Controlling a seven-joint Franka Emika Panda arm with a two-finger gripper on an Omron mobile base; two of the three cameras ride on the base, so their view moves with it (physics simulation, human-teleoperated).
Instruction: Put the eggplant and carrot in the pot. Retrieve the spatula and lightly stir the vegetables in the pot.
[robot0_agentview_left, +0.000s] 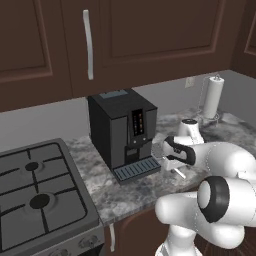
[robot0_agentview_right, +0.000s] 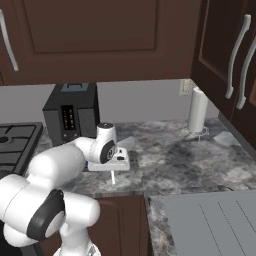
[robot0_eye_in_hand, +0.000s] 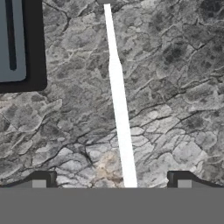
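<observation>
Spatula (robot0_eye_in_hand: 120, 113): flat on marble surface (robot0_eye_in_hand: 175, 87), beside coffee machine (robot0_agentview_left: 122, 132) | end effector (robot0_eye_in_hand: 111, 183): open, straddling handle, positioned for pickup

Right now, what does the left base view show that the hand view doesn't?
Left base view: the stove, the paper towel roll, brown cabinets and the whole coffee machine. Hand view: the open gripper with its dark fingertips up close. Both: the grey marble counter, the machine's drip tray and a long white handle, probably the spatula.
</observation>
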